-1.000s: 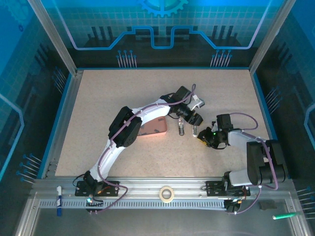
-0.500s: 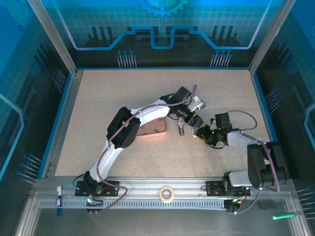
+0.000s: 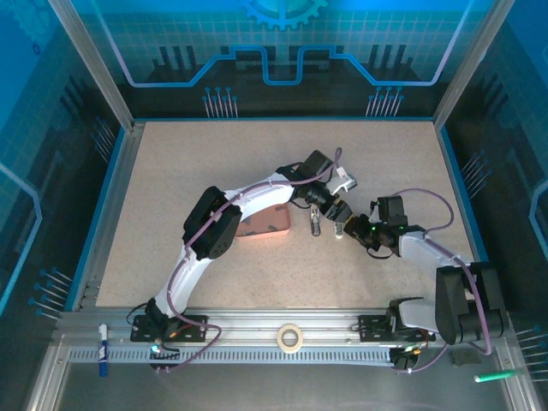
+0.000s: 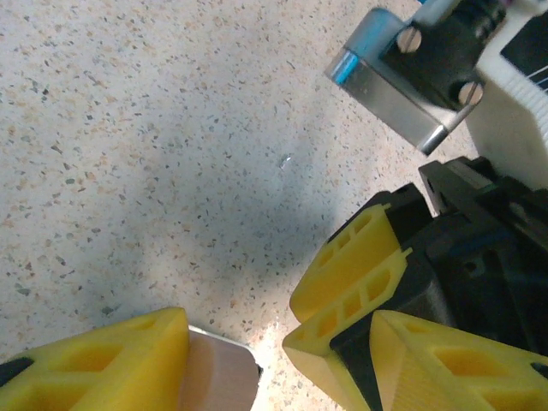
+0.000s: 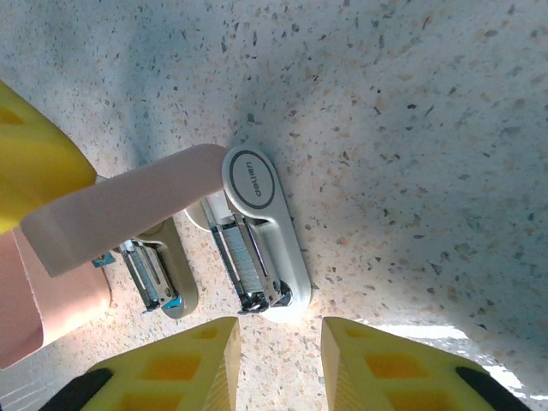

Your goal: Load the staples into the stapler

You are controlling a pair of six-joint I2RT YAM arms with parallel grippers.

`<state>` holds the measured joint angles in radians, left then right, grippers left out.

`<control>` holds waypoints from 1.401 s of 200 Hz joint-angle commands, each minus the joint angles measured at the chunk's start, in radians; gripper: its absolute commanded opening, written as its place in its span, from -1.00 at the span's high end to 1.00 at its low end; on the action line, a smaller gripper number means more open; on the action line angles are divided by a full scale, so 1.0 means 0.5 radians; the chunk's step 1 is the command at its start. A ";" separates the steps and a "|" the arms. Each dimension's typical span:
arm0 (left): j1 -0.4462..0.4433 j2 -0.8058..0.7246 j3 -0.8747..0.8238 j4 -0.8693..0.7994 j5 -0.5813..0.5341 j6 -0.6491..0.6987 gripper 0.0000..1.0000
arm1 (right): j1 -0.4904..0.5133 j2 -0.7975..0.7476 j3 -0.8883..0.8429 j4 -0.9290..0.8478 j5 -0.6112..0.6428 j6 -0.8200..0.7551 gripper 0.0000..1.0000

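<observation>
Since a second ago the right arm has raised its pincer a little and turned it. That brings the right pincer close beside the left pincer, and the left arm has barely shifted. The stapler lies opened on the table, the end of its white base just ahead of the right pincer's fingertips. That pincer is released, with bare table between its jaws. The left pincer's jaws also stand apart; the raised pink lid touches one finger and is clear of the other. A ribbed metal strip sits in the base's channel, too small to tell more.
</observation>
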<state>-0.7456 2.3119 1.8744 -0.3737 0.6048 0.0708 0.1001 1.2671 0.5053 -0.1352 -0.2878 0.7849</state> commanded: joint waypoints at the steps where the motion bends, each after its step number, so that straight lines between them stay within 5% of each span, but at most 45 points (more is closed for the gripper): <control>1: -0.033 -0.093 -0.045 -0.093 0.091 0.076 -0.18 | 0.011 -0.057 -0.004 -0.042 0.041 -0.024 0.35; 69: -0.056 -0.125 -0.084 -0.098 0.075 0.093 -0.19 | 0.009 -0.160 -0.002 -0.150 0.083 -0.028 0.34; 127: -0.002 -0.356 -0.258 0.110 -0.149 -0.152 -0.44 | 0.040 -0.221 0.153 -0.328 0.087 -0.063 0.26; 179: 0.191 -0.720 -0.753 0.574 -0.184 -0.462 -0.53 | 0.164 -0.055 0.374 -0.401 0.137 -0.087 0.17; 280: 0.385 -0.883 -1.084 0.748 -0.174 -0.569 -0.57 | 0.245 0.268 0.608 -0.672 0.340 -0.195 0.20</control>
<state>-0.5579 1.9064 1.3525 -0.0269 0.5156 -0.2054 0.2092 1.3903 0.7879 -0.3866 -0.1692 0.7170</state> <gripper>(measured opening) 0.782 0.405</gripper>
